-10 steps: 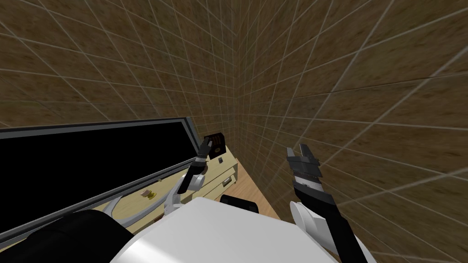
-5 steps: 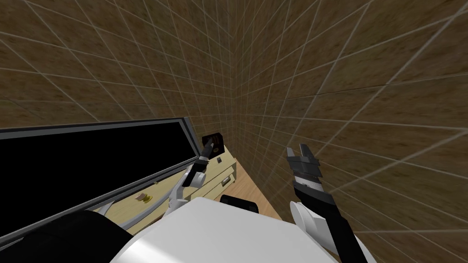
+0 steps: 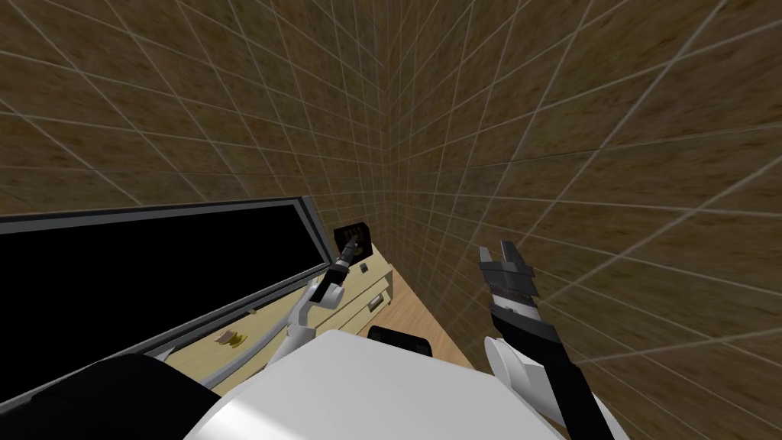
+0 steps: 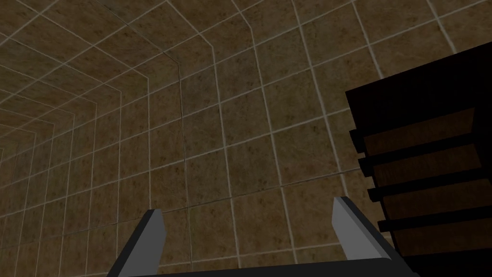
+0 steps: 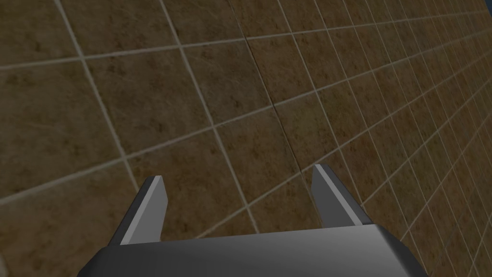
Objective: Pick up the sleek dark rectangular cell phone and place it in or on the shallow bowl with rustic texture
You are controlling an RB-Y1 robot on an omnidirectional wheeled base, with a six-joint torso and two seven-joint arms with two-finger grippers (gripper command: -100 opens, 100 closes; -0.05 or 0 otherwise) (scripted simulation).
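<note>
While the left arm stretches out over the light wood cabinet [image 3: 357, 296], the left gripper [image 3: 353, 246] sits right at a dark slatted box [image 3: 353, 235] on the cabinet's far end, by the tiled wall. From the left wrist, the left gripper [image 4: 247, 206] has its fingers spread with nothing between them, and the dark slatted box [image 4: 423, 168] is just off one fingertip. A small dark flat thing [image 3: 367, 269] lies on the cabinet top just beside the box, under the left gripper; probably the cell phone, too small to be sure. A small tan object [image 3: 229, 337] sits well apart on the same top, near a black panel in a grey frame [image 3: 153, 260]. The right gripper [image 3: 496, 248] is held up near the right-hand wall, fingers spread and empty [image 5: 237, 173].
</note>
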